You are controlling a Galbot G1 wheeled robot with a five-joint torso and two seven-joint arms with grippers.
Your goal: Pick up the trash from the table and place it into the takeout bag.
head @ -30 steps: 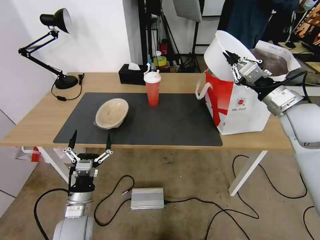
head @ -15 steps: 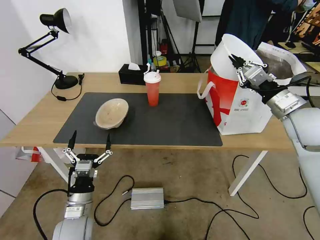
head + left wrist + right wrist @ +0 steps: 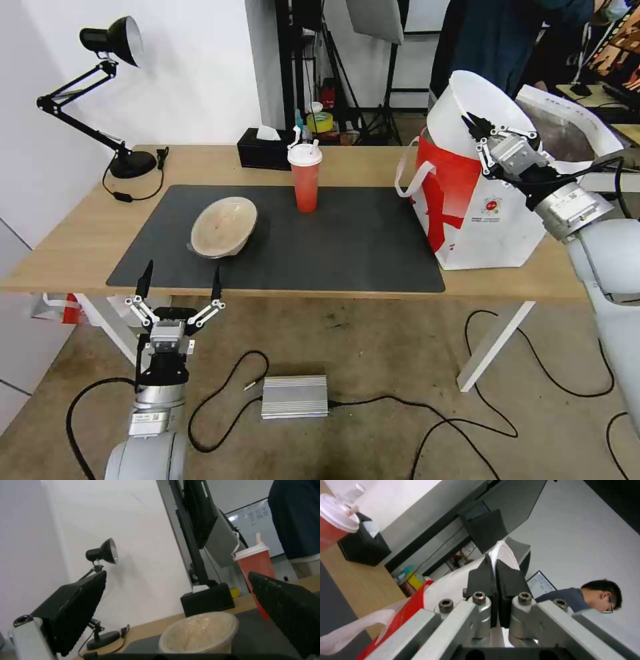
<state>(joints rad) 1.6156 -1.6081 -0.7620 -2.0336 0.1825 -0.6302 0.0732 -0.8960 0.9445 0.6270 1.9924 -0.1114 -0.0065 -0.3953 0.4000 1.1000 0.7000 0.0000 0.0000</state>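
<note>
A long light-wood counter [image 3: 87, 233] carries a dark grey mat [image 3: 347, 240], which serves as the landmark here. At the mat's right end stands the takeout bag [image 3: 487, 220], a boxy white-and-red tote with its foil-lined mouth open. The right gripper [image 3: 475, 127] is raised at the bag's near rim, its jaws clamped tight on the edge of a round white bowl [image 3: 460, 113], which is tilted on its side above the bag's opening. On the mat's left part rests a shallow beige plastic bowl [image 3: 223, 227], leaning slightly. Near the mat's far edge, toward the middle, stands a tall red drink cup [image 3: 305, 179] with a white lid and straws. The left gripper [image 3: 179, 283] is held out before the counter's front edge, above the height of its top, in front of the mat's left corner, jaws spread wide and holding nothing.
</note>
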